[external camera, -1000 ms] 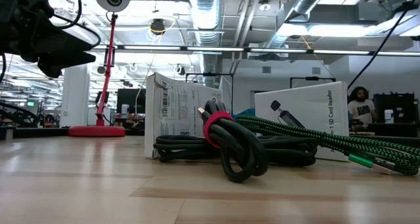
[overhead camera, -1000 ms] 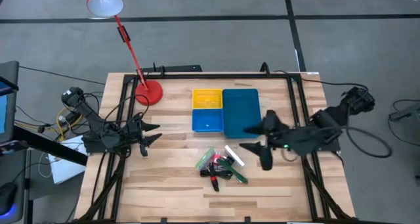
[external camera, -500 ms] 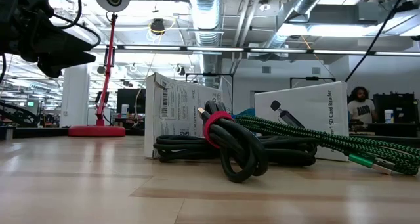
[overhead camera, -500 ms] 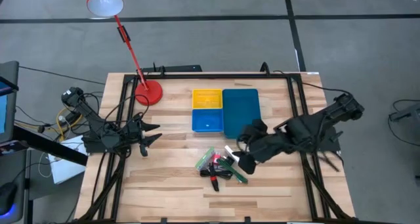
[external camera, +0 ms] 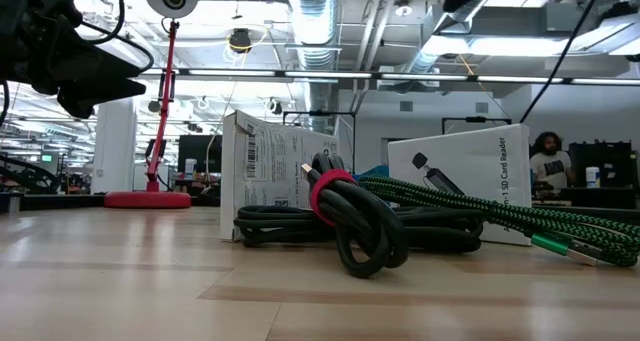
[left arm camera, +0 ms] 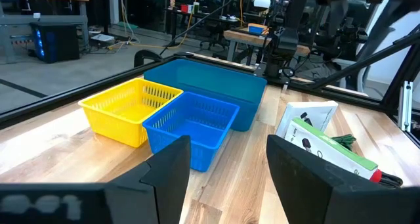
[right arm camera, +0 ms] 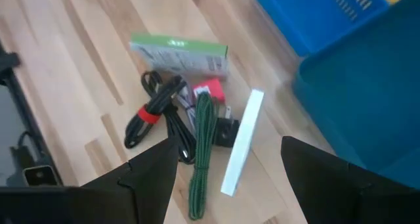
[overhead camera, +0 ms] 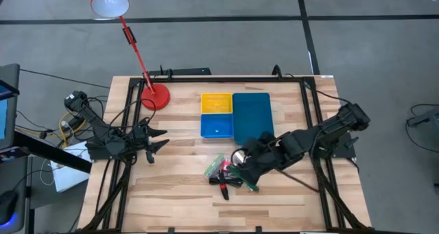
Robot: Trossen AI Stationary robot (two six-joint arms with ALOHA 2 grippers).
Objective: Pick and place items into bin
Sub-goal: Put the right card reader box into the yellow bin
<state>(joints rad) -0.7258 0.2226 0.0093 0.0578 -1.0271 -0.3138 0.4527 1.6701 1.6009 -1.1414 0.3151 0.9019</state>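
bare tabletop point(overhead camera: 178, 193) around item pile point(overhead camera: 226, 173), bin point(overhead camera: 236, 115) just behind

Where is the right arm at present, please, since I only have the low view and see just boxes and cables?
Observer: The right tool hangs open just above the white box.
Operator: Thank you. Is anything in the bins yet?
Observer: No, the teal bin, the yellow one and the blue one all look empty.
Operator: And the left arm?
Observer: The left tool waits open near the left edge of the table, holding nothing.
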